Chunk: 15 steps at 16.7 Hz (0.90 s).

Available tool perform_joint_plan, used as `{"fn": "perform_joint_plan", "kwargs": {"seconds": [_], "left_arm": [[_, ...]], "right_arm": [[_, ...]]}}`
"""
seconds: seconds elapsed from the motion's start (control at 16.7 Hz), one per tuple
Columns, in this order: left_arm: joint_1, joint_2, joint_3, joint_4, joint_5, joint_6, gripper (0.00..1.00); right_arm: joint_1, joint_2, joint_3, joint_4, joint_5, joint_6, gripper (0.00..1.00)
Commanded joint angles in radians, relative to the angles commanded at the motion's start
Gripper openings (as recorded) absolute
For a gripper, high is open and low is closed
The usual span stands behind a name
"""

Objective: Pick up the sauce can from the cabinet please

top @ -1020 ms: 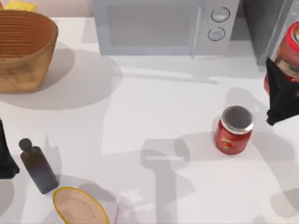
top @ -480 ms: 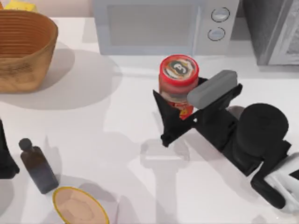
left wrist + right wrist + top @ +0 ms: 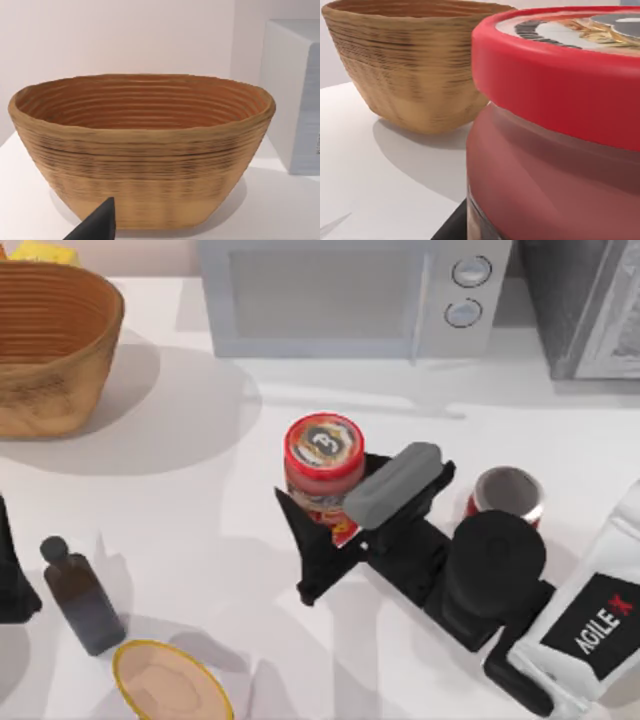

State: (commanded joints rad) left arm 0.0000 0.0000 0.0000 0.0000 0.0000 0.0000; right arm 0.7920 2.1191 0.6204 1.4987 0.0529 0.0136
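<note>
The right gripper [image 3: 325, 530] is closed around the sauce can [image 3: 324, 468], holding it upright over the middle of the table [image 3: 200, 500], with bare surface on its left. The red jar [image 3: 507, 497] is half hidden behind the right arm. The left gripper [image 3: 12, 585] sits parked, cut off at the left edge near the basket [image 3: 142, 150].

"AGILEX" on the right arm's white casing [image 3: 590, 625]; a "3" on the sauce can's lid [image 3: 324, 443].
</note>
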Motion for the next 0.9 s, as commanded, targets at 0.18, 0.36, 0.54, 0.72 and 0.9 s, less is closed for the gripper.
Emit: {"fn": "perform_joint_plan", "kwargs": {"seconds": [0.18, 0.36, 0.54, 0.72, 0.9], "left_arm": [[0.0, 0.0, 0.0, 0.0, 0.0, 0.0, 1.0], [0.0, 0.0, 0.0, 0.0, 0.0, 0.0, 1.0], [0.0, 0.0, 0.0, 0.0, 0.0, 0.0, 1.0], [0.0, 0.0, 0.0, 0.0, 0.0, 0.0, 1.0], [0.0, 0.0, 0.0, 0.0, 0.0, 0.0, 1.0]], "right_arm": [[-0.004, -0.001, -0.005, -0.003, -0.001, 0.002, 0.0], [-0.005, 0.027, 0.034, -0.011, -0.001, 0.002, 0.0], [-0.006, 0.099, 0.13, -0.034, -0.001, 0.001, 0.0], [-0.006, 0.172, 0.233, -0.06, -0.002, -0.001, 0.0], [-0.006, 0.202, 0.274, -0.072, -0.003, -0.002, 0.0]]}}
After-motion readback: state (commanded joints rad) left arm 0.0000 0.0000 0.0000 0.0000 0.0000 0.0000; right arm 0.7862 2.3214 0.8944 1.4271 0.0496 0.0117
